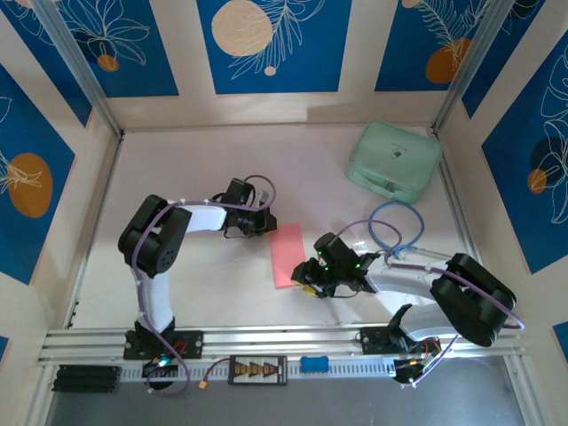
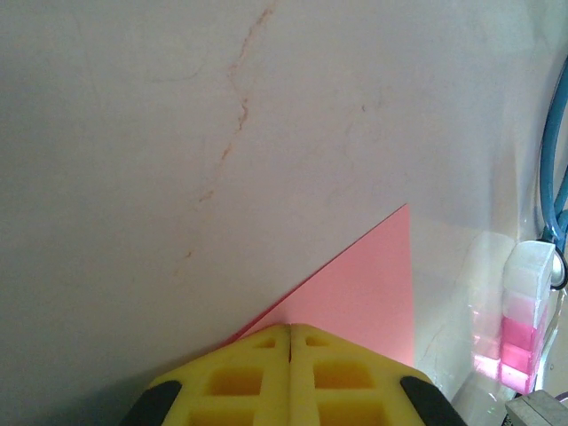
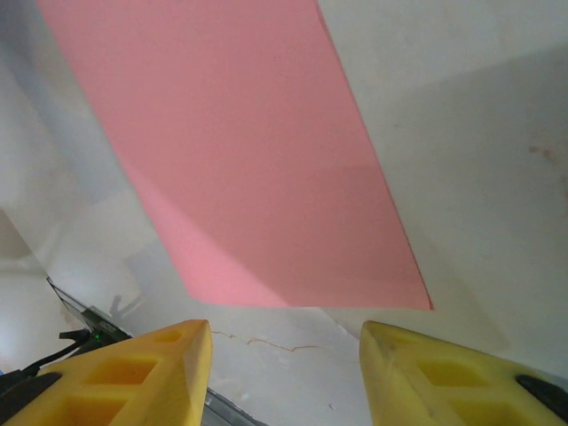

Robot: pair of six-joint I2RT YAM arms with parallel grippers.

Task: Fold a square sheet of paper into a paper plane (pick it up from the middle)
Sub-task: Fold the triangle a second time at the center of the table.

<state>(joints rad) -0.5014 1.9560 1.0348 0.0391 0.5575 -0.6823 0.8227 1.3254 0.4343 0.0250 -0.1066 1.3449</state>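
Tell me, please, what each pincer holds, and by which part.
Left pincer: shut at the edge of the pink paper; a true grip cannot be told. Right pincer: open, holding nothing.

A thin, matte salmon-pink sheet of paper (image 1: pixel 286 256) lies flat near the middle of the white desk (image 1: pixel 195 160). It appears as a narrow rectangle, slightly tilted

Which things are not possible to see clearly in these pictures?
Left wrist view: whether the shut left gripper pinches the pink sheet; the gripper itself covers the contact.
Right wrist view: the sheet's far edge, cut off by the frame's top.
Top view: the sheet's layers, too small to tell.
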